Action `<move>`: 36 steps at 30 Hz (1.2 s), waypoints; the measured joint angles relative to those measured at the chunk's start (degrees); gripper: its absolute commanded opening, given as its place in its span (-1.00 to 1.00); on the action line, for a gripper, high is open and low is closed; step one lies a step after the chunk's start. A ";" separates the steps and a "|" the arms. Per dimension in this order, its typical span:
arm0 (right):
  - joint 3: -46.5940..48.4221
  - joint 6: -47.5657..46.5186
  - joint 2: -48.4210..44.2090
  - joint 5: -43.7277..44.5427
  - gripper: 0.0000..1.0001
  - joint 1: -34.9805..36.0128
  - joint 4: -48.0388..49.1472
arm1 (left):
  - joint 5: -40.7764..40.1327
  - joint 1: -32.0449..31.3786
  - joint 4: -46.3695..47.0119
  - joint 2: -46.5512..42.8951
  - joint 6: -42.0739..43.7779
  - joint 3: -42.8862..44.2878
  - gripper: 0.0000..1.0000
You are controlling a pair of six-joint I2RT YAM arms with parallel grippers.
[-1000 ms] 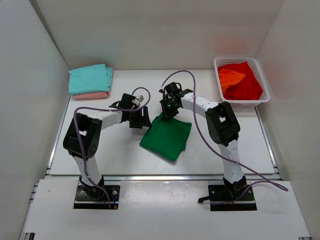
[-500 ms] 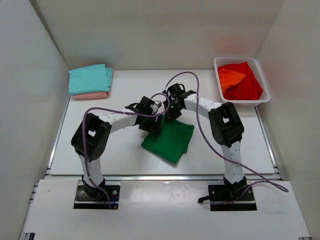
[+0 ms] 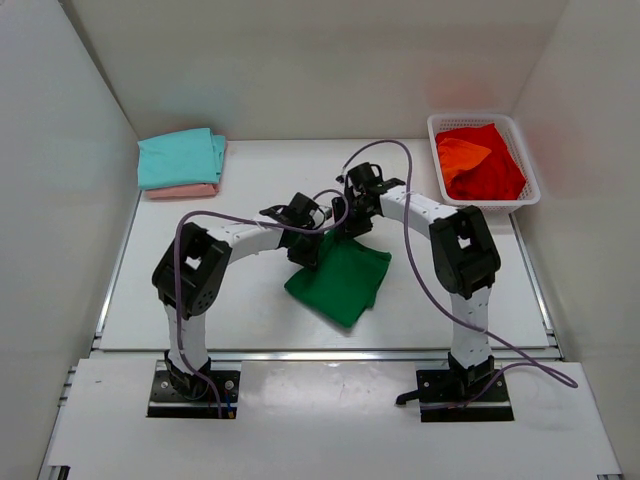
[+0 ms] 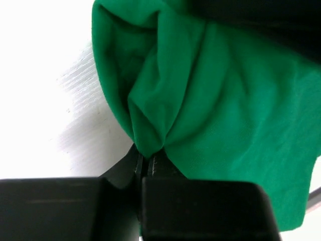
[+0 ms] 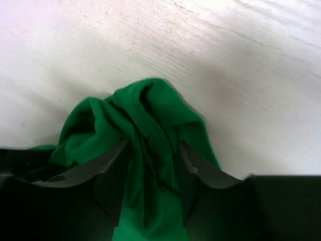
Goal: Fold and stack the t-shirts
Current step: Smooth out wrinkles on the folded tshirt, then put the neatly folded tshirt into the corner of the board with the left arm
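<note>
Mid-table, working the dark green t-shirt [image 3: 340, 282] along its far edge with both pincers: with the left gripper [image 4: 145, 163], pressed tight on a thin fold at the left corner; with the right gripper [image 5: 153, 145], opening round a thicker bunch just beside it. From both, trailing toward the near edge, slightly rightward. Probably calls for drawing that edge nearward over the body.

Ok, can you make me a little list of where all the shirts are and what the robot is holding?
green shirt: table middle, one edge bunched up
left jaws: shut on green shirt
right jaws: opening round green shirt
teal shirt: folded, on pink shirt, far left
red shirt, orange shirt: in white basket, far right
</note>
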 measured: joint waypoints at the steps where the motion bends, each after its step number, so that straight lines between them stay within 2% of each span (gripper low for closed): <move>1: -0.22 0.00 -0.72 0.04 -0.15 -0.46 -0.15 | 0.59 0.52 -0.17 0.00 -0.15 0.04 -1.00; 5: -1.70 0.92 -6.75 0.55 -0.07 -2.36 -0.76 | 0.87 2.84 -3.72 -0.07 -1.42 1.03 -1.00; 10: -8.33 5.57 -24.65 1.38 0.02 -6.21 0.79 | -4.15 7.69 -9.68 -0.13 -3.93 4.46 -1.00; 14: -14.40 7.78 -40.81 1.92 0.01 -8.37 2.19 | -10.36 11.08 -13.62 0.02 -5.42 12.26 -1.00; 20: -22.47 8.41 -55.63 0.13 0.04 -9.86 0.79 | -16.57 17.22 -14.05 0.94 -6.67 22.71 -1.00; 26: -24.30 8.28 -59.19 -1.95 0.05 -16.11 -4.50 | -22.86 22.08 -15.72 7.26 -5.07 32.24 -1.00; 31: -23.17 8.17 -58.38 -1.79 0.05 -16.09 -7.76 | -27.32 23.98 -17.16 15.54 -1.66 46.25 -1.00; 36: -20.72 7.87 -56.74 -1.16 0.07 -15.91 -10.73 | -29.05 25.86 -17.29 19.12 0.37 55.08 -1.00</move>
